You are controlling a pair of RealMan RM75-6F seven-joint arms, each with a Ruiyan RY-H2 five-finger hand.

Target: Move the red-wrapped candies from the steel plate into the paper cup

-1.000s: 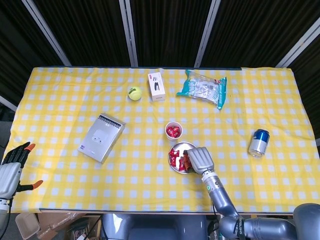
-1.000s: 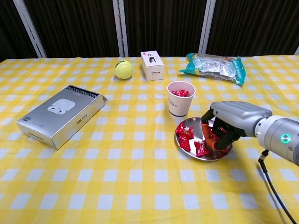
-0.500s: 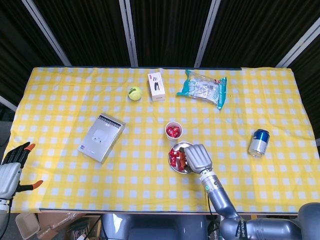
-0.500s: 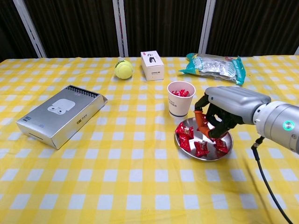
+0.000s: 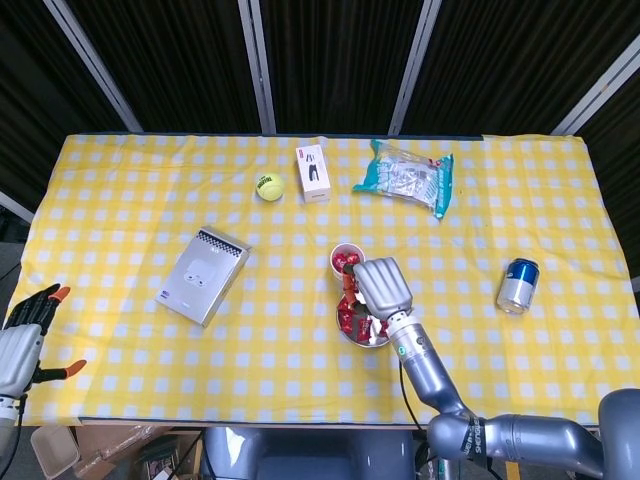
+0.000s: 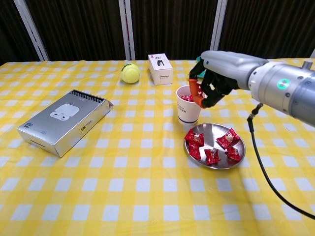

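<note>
My right hand [image 6: 212, 78] hovers over the rim of the white paper cup [image 6: 189, 109], fingers curled in and pinching what looks like a red-wrapped candy at the fingertips. The cup holds a few red candies. Just right of it and nearer me lies the steel plate [image 6: 216, 164] with several red-wrapped candies [image 6: 211, 156] spread on it. In the head view the right hand [image 5: 381, 285] covers part of the cup [image 5: 343, 258] and the plate [image 5: 345, 333]. My left hand [image 5: 22, 340] hangs off the table's left front corner, fingers spread and holding nothing.
A silver product box [image 6: 64, 120] lies at the left. A tennis ball [image 6: 130, 73], a small white box [image 6: 160, 69] and a teal snack bag [image 6: 226, 66] line the far side. A drink can [image 5: 518, 284] lies at the right.
My right hand has lifted off the steel plate and moved up and away from me to the cup. The candies it had been covering on the plate now show. The left hand has stayed still.
</note>
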